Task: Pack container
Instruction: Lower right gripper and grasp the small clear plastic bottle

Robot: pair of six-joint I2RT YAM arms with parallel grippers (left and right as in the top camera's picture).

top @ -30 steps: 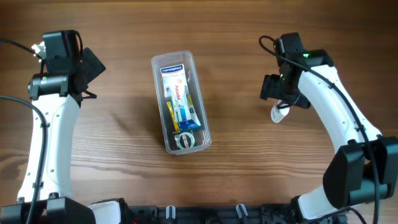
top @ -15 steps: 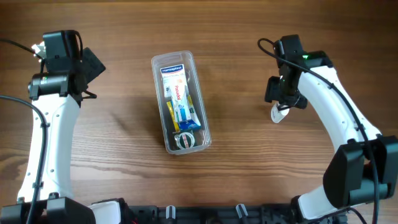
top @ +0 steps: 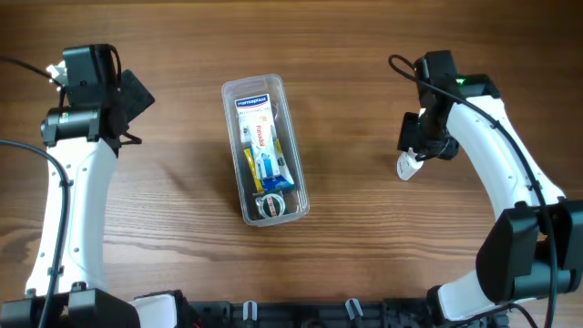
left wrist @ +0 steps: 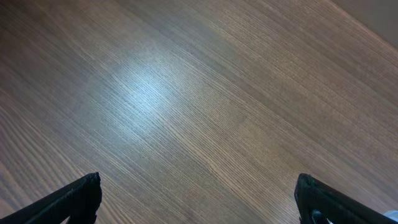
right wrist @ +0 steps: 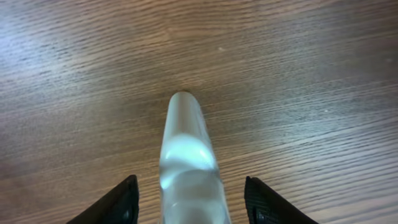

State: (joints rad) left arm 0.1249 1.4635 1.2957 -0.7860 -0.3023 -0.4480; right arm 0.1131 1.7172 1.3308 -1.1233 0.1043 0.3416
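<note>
The right pincer (right wrist: 189,186) hangs low over the bench (right wrist: 298,74). Its jaws stand apart on either side of a pale item (right wrist: 186,143), a rounded, whitish thing lying flat. A strip of wood shows between each jaw and the item, so the pincer is released and grips nothing yet. What the item is I cannot tell.

From overhead, this item lies at the right of the bench, well apart from the container (top: 252,82). The container stands in the middle, long side running away from the robot. It already holds a white box (top: 255,118) at its far end, some slim blue and yellow packs (top: 271,173) in the middle, and a round thing (top: 271,207) at its near end.

The left pincer (left wrist: 199,202) is released too, jaws wide, over bare wood at the far left and near nothing.

So the packing looks mostly done. The pale item seems to be the only loose thing left on the bench. It has yet to be gripped, lifted, carried across and set in the container, where little room appears free.
</note>
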